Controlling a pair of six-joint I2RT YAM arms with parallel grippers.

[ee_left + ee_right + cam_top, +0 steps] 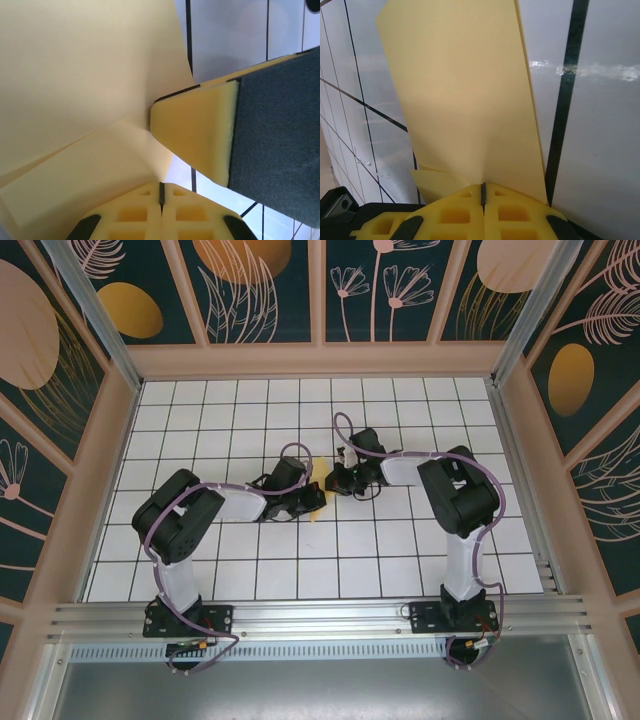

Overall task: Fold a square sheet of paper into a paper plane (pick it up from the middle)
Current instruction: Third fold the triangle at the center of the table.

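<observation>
Both arms reach in over the middle of the white surface with black grid lines [400,540], and their tips nearly meet there. The thin yellow-orange sheet of paper [322,478] sits right between them. From the top camera it's mostly covered, so you only get a small yellow sliver between the two black wrists.

The left hand [161,186] has its yellow fingers pressed together with no gap, pinching an edge of the sheet. In its wrist view the paper fans out up and to the left from the pinch. A narrower flap or folded band runs along the lower left, with a crease line above it. A big yellow fingertip with a dark felt-like pad comes in from the right of that view and touches the paper right at the crease. That looks like it belongs to the other arm.

The right hand [483,186] is the same story: fingers closed tight on the sheet. The paper rises from the pinch as one tall smooth panel, and a small folded corner pokes out just left of the fingers. Grid tiles show behind it on both sides. Can't tell whether any part of the sheet touches the surface.
</observation>
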